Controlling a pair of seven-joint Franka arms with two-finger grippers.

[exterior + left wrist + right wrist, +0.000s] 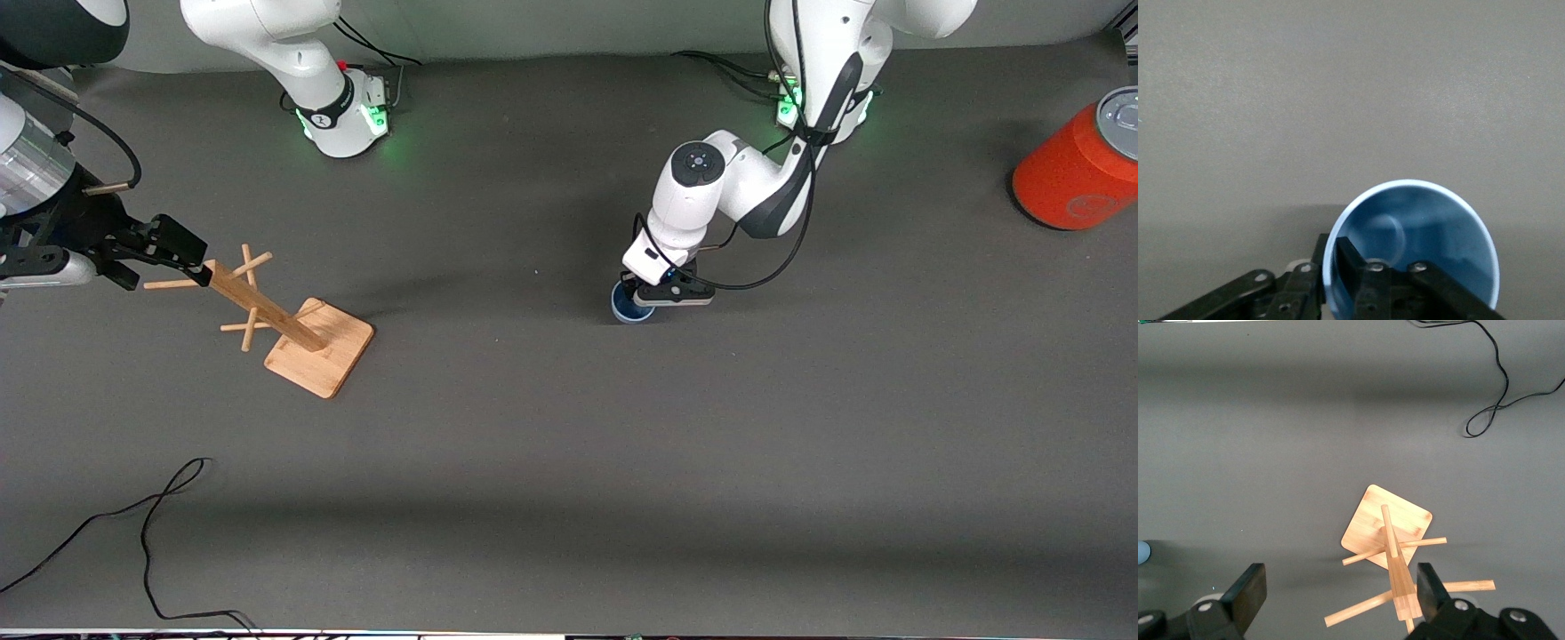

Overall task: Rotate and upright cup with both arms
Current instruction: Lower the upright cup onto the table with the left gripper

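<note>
Left gripper (642,293) sitting low at mid-table, clamping the rim of the light-blue cup (629,306). One finger (1355,270) inside the cup (1418,247), the other outside the wall, pinching it between them. Cup mouth facing the left wrist camera, pale rim ringing a darker blue interior, round base showing deep inside. Cup lying between the two ends of the table, nearer the left arm's end than the wooden rack, well apart from the rack and from the can. Cannot tell whether it is touching the grey table (569,462) or hanging just above it.

Right gripper (169,249) hovering over the top of the wooden peg rack (293,329), toward the right arm's end of the table. Fingers (1245,593) spread wide, holding nothing, the rack's post (1395,567) showing in the gap between them. Rack standing on its square base, pegs crossing the post at angles.

Orange-red can (1080,164) with grey lid resting at the left arm's end of the table, upright, far from the cup. Black cable (147,533) looping on the table nearer the front camera than the rack.
</note>
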